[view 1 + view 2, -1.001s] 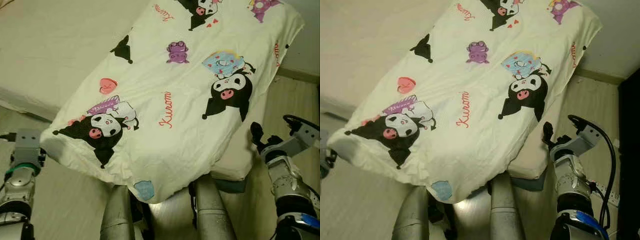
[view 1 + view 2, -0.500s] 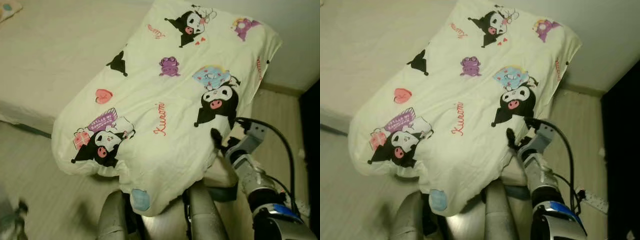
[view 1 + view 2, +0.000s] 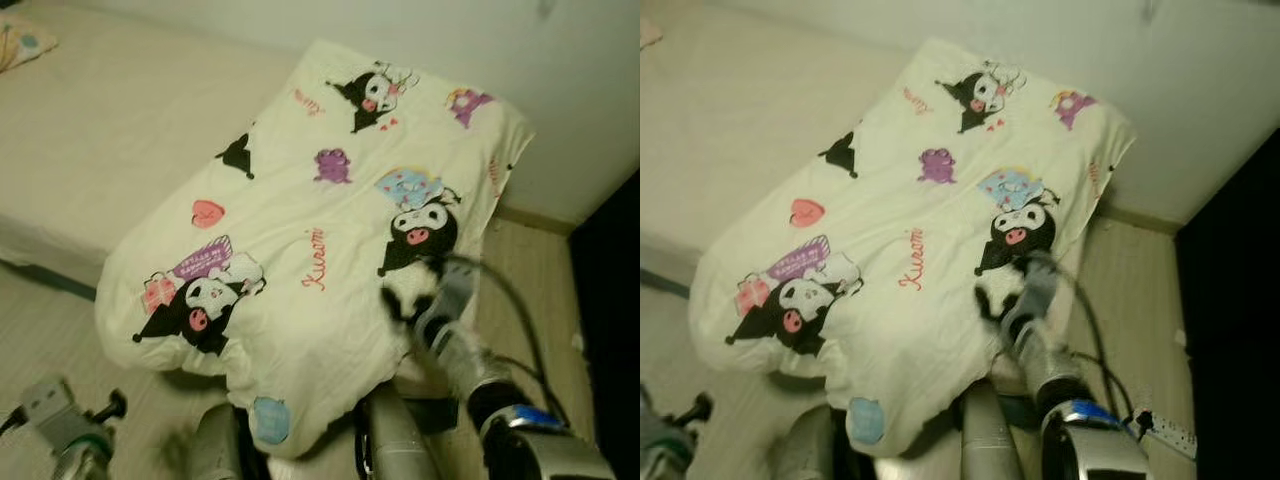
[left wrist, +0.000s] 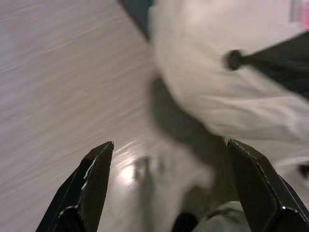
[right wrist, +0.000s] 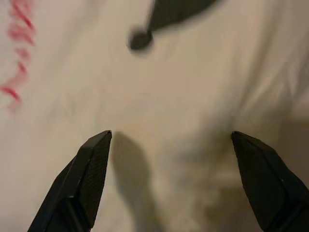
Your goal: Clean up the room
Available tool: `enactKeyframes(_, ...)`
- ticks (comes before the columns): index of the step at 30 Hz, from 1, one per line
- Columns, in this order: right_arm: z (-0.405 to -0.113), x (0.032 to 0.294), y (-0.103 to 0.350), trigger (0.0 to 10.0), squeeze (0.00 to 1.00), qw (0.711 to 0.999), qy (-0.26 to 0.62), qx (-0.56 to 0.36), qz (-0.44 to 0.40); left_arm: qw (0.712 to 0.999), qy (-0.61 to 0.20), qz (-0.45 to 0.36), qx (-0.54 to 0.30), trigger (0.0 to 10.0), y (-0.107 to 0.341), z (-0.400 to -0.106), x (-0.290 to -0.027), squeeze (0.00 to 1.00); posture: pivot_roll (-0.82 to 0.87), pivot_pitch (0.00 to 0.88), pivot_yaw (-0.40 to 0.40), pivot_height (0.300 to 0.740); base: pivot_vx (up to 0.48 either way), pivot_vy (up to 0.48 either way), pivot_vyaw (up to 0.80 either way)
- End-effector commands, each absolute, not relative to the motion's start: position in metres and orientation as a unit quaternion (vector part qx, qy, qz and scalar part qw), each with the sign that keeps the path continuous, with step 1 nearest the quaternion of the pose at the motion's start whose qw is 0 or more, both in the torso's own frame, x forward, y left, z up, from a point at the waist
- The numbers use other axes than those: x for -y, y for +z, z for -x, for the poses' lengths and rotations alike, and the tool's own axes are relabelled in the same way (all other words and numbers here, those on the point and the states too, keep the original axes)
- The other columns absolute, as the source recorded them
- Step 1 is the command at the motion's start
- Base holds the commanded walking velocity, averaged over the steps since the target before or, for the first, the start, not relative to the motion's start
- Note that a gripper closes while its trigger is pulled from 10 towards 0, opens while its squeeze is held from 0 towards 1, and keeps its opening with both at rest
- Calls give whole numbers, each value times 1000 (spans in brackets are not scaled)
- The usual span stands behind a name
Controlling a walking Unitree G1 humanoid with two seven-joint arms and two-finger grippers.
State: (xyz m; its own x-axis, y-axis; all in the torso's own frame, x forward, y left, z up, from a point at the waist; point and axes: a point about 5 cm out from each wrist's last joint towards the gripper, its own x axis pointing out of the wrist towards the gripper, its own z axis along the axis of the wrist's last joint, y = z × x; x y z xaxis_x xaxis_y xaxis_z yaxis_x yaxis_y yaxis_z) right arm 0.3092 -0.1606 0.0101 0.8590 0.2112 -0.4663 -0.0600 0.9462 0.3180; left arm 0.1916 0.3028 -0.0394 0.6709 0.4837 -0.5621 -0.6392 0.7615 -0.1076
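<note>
A cream blanket [image 3: 330, 230] printed with black cartoon characters, hearts and red script lies slantwise over the corner of a bed [image 3: 110, 130]. My right gripper [image 3: 408, 300], blurred by motion, is over the blanket's near right edge; the right wrist view has its fingers [image 5: 87, 179] open just above the fabric [image 5: 159, 111]. My left gripper [image 3: 108, 408] is low at the left above the wood floor [image 4: 58, 72], open, with the blanket's edge [image 4: 217, 82] ahead of it.
The bed's mattress stretches off to the left, with a pillow [image 3: 22, 40] at its far corner. A pale wall [image 3: 480, 50] runs behind. A power strip [image 3: 1165, 432] lies on the floor at the right beside a dark area.
The camera has risen and tilted, bringing the wall into view. My right gripper has come in from the right onto the blanket's edge. My left gripper has dropped lower.
</note>
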Motion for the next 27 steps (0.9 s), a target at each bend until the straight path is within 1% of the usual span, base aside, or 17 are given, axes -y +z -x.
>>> enactKeyframes(1, -306, 163, 6, 10000, 0, 953, 69, -261, -139, 893, 319, 148, -282, 10000, -47, -176, -304, 0, -115, 9, 30, 625, 0, 0, 0)
enactKeyframes(6, -302, 162, 2, 10000, 0, 951, 71, -271, -133, 895, 310, 153, -281, 10000, -48, -178, -301, 0, -114, 0, 25, 625, 0, 0, 0)
enactKeyframes(7, -286, 160, -14, 10000, 0, 941, 83, -307, -113, 892, 292, 145, -313, 10000, -58, -172, -289, 0, -115, 0, 24, 630, 0, 0, 0)
enactKeyframes(8, -261, 161, -36, 10000, 0, 925, 97, -357, -83, 882, 271, 134, -362, 10000, -72, -158, -272, 0, -114, 0, 20, 640, 0, 0, 0)
enactKeyframes(9, -253, 161, -42, 10000, 0, 921, 99, -370, -73, 876, 268, 132, -378, 10000, -76, -152, -267, 0, -114, 0, 20, 645, 0, 0, 0)
enactKeyframes(11, -251, 162, -43, 10000, 0, 920, 98, -374, -69, 874, 268, 133, -383, 10000, -78, -150, -266, 0, -114, 0, 20, 650, 0, 0, 0)
enactKeyframes(12, -244, 165, -49, 10000, 0, 915, 92, -389, -58, 864, 269, 135, -404, 10000, -83, -139, -263, 0, -114, 0, 20, 660, 0, 0, 0)
enactKeyframes(13, -244, 165, -49, 10000, 0, 915, 92, -389, -58, 864, 269, 135, -404, 10000, -83, -139, -263, 0, -114, 0, 20, 660, 0, 0, 0)
enactKeyframes(14, -236, 168, -54, 10000, 0, 909, 88, -403, -52, 853, 267, 135, -427, 10000, -90, -126, -259, 0, -114, 0, 23, 670, 0, 0, 0)
enactKeyframes(15, -233, 168, -57, 10000, 0, 907, 87, -409, -50, 848, 267, 133, -438, 10000, -92, -120, -257, 0, -116, 0, 24, 675, 0, 0, 0)
enactKeyframes(19, -228, 169, -59, 10000, 0, 904, 87, -416, -46, 840, 269, 135, -451, 10000, -96, -111, -255, 0, -118, 0, 25, 685, 0, 0, 0)
enactKeyframes(20, -224, 171, -62, 10000, 0, 901, 84, -422, -45, 831, 271, 138, -466, 10000, -99, -100, -253, 0, -119, 0, 25, 695, 0, 0, 0)
enactKeyframes(21, -222, 172, -63, 10000, 0, 900, 82, -425, -45, 828, 271, 140, -471, 10000, -101, -97, -252, 0, -122, 0, 28, 700, 0, 0, 0)
enactKeyframes(27, -217, 175, -66, 10000, 0, 898, 79, -430, -44, 826, 267, 141, -476, 10000, -102, -93, -250, 0, -120, 0, 27, 720, 0, 0, 0)
